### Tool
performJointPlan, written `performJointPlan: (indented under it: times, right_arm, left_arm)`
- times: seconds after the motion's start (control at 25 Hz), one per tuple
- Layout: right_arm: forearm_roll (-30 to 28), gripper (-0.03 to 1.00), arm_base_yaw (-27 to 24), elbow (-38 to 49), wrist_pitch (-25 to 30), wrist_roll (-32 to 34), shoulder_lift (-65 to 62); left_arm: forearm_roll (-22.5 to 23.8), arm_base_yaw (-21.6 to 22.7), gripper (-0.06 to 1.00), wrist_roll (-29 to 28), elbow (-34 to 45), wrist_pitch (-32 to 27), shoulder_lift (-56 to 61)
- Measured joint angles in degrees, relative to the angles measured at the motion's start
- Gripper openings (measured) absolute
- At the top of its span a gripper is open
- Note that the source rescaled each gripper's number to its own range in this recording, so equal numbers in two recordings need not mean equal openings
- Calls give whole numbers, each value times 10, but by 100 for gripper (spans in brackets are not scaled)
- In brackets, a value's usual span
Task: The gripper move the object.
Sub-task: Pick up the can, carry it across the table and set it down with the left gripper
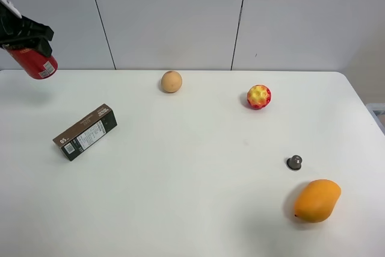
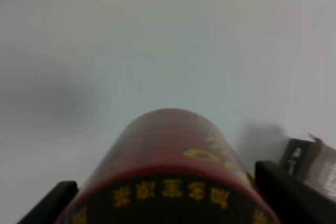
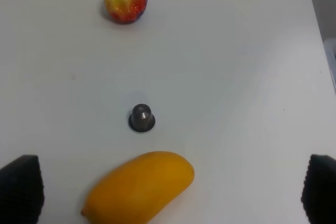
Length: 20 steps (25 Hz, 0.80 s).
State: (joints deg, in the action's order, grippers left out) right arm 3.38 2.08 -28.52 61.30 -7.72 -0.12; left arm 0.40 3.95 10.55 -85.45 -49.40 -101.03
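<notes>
Open table (image 1: 192,221) for you mid and front-left. Blocking: box (image 1: 85,132) by left edge, round fruit (image 1: 171,81) and red-yellow ball (image 1: 259,96) near back edge, cap (image 1: 294,162) and mango (image 1: 317,200) front-right, left gripper (image 1: 27,43) holding can (image 1: 37,63) back-left.

Bright, even light from overhead in the high view — a flat, matte wash over the white table (image 1: 192,221). Soft, short shadows, leaning a touch left of the mango (image 1: 317,200), the apple (image 1: 258,96) and the round tan fruit (image 1: 171,81). Edges crisp there, though fine print on the box (image 1: 85,132) too small to read. Now the left wrist view: badly out of focus, a red blur of a can (image 2: 173,177) across the lower frame, yellow lettering smeared, a faint grey smudge of shadow on the table beyond. Sharper in the right wrist view — only slightly soft, colours vivid, light flat and even.
</notes>
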Motion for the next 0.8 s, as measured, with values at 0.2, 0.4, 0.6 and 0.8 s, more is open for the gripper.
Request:
performJointPlan:
  times: [0.2,0.4,0.6,0.8]
  right_arm:
    - [0,100,0,0,0,0,0]
    - [0,100,0,0,0,0,0]
    - [0,100,0,0,0,0,0]
    - [0,100,0,0,0,0,0]
  left_arm:
    - [-4,5,4,45,0,4,-85]
    - [-28,5,4,49,0,12,-160]
    - [-34,4,4,49,-1,25,-197]
    - [-38,4,4,49,-2,41,-200]
